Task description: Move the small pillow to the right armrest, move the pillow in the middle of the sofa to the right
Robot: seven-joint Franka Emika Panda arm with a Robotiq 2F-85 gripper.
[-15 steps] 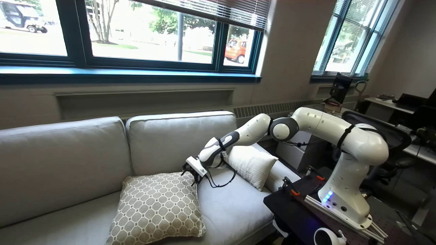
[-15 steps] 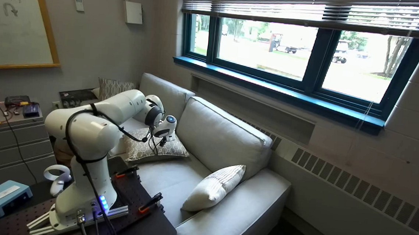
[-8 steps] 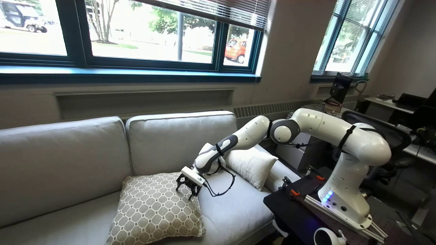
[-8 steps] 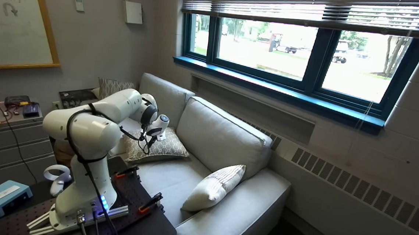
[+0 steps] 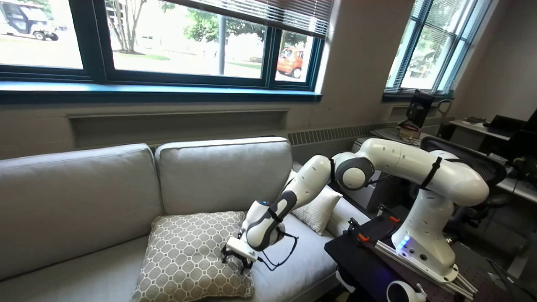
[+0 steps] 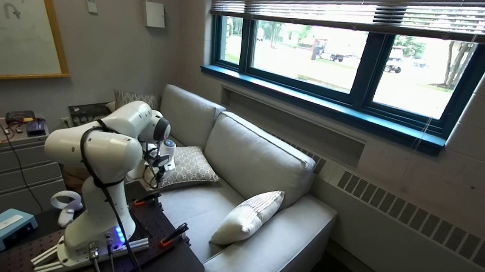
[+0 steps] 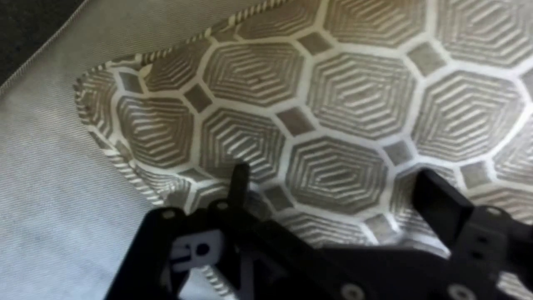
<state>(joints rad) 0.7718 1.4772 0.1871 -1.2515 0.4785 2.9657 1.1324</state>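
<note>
Apparently half done: small pillow (image 6: pixel 247 219) leans against the right armrest (image 6: pixel 286 241); patterned pillow (image 5: pixel 188 256) sits mid sofa (image 5: pixel 226 176), yet to go right. Jaws spread wide by its edge, nothing gripped.

Your Robotiq gripper (image 5: pixel 234 265), jaws apart, is at one edge of the lattice-patterned pillow (image 5: pixel 195 256); your Panda arm (image 5: pixel 353 172) partly hides the small white pillow (image 5: pixel 317 211) by the right armrest (image 5: pixel 346 213).
</note>
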